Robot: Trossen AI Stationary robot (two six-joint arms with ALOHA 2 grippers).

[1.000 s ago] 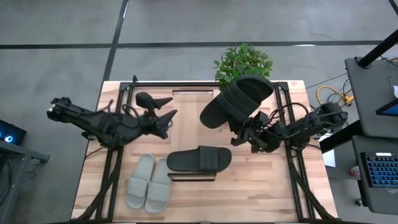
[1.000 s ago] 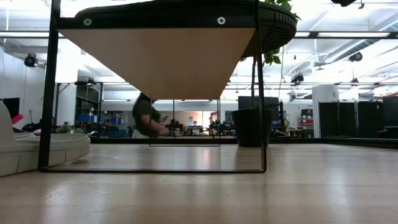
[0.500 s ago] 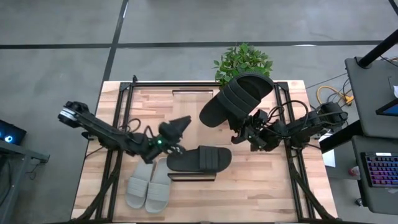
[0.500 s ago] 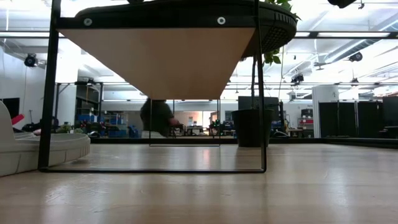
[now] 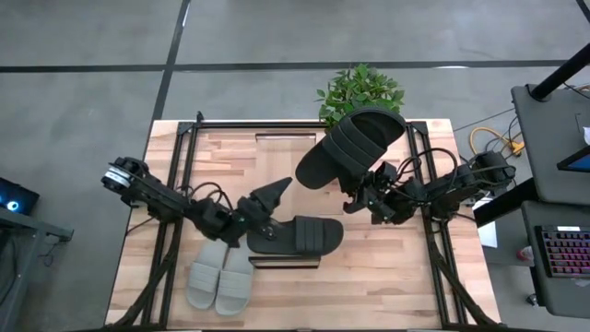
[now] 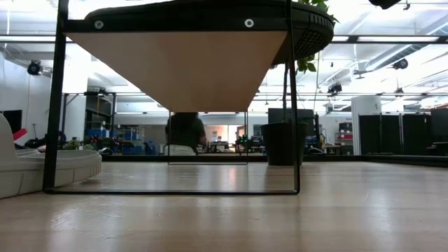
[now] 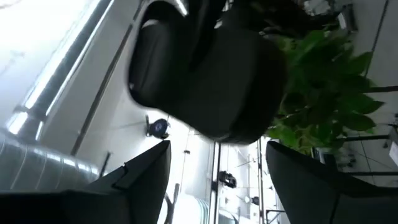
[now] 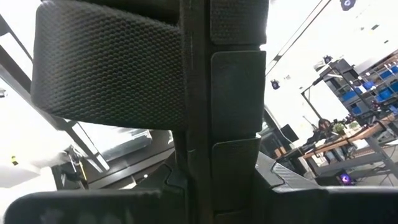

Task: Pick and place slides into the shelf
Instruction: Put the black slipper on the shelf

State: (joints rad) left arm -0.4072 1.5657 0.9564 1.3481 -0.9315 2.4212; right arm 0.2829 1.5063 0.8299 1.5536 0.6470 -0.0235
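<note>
One black slide (image 5: 295, 236) lies flat on the narrow shelf (image 5: 286, 263), which the low view shows from below as a plank underside (image 6: 175, 66) on thin dark legs. The other black slide (image 5: 352, 146) is up in the air at my right gripper (image 5: 362, 188), over the table's far right part. The pale grey pair (image 5: 221, 273) rests sole-down on the table near the shelf's left end, one grey slide (image 6: 42, 171) showing in the low view. My left gripper (image 5: 274, 201) is open, just left of the shelf's slide, touching nothing. Its wrist view looks up at the raised slide (image 7: 205, 74). My right gripper is shut on the raised black slide, at its side edge (image 5: 358, 175) by the ribbed strap, coming from the table's right side. The textured sole (image 8: 112, 68) fills its wrist view. The slide is lifted clear and tilted, with one end toward the far edge.
A potted green plant (image 5: 359, 92) stands at the table's far edge, right behind the raised slide. Dark metal frame rails (image 5: 180, 184) run along the table's left and right sides. A person (image 6: 185, 133) stands in the room far behind the table.
My left arm has stretched out from the table's left side, and its open gripper has swung right and toward the near edge, ending beside the black slide on the shelf. My right arm and its slide have kept still. The person in the background has walked right.
</note>
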